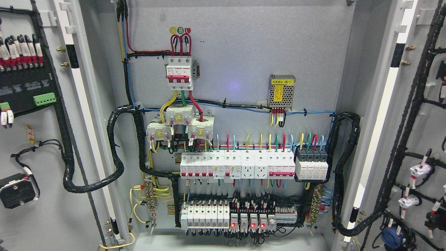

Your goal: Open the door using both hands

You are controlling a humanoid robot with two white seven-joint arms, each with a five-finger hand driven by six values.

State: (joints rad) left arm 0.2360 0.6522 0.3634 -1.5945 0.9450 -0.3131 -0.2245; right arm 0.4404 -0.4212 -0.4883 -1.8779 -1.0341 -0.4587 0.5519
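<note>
An electrical cabinet fills the head view with both doors swung wide. The left door point(52, 139) shows its inner face, carrying a black terminal board and a cable harness. The right door point(411, 146) also stands open, with black wire bundles and small white and blue parts on its inside. Between them the grey back panel point(237, 62) is exposed. Neither of my hands nor arms appears anywhere in the picture.
On the back panel sit a red-and-white main breaker point(179, 71), a metal power supply point(281, 91) with a yellow label, rows of white breakers point(237, 165) and relays with red lights point(244, 221). Thick black cable looms point(116, 146) arc from each door into the cabinet.
</note>
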